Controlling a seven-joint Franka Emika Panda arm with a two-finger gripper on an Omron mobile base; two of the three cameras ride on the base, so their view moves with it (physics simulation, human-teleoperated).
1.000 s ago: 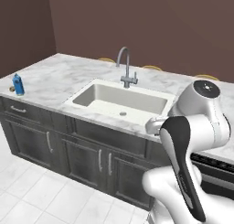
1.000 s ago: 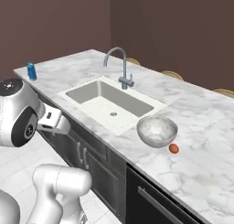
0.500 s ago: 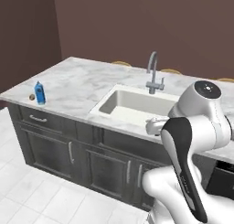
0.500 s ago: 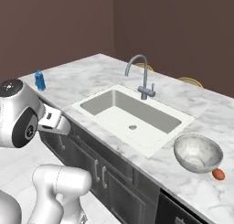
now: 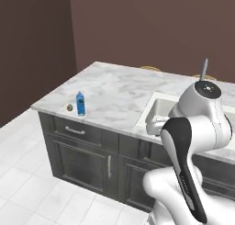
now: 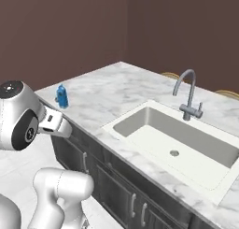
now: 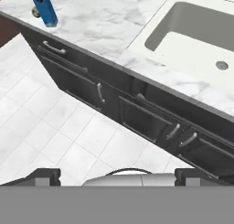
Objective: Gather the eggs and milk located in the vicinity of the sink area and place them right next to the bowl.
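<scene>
**Arm tucked, fingers wide, nothing held**

I see the arm folded close over the base: lower right of the left base view, lower left of the right base view. The hand points down and forward at the cabinet fronts (image 7: pixel 151 122) and the floor. Gripper (image 7: pixel 118 175) fingers stand wide apart at the bottom corners of the hand view, empty.

Milk (image 5: pixel 81 104) stands upright near the counter (image 5: pixel 114 93) front edge, centre-left of the left base view; upper left in the hand view. Eggs (image 5: pixel 69 107) sit just beside it, on its left. Sink (image 6: pixel 179 141) is centre-right in the right base view, well apart from the milk.
</scene>
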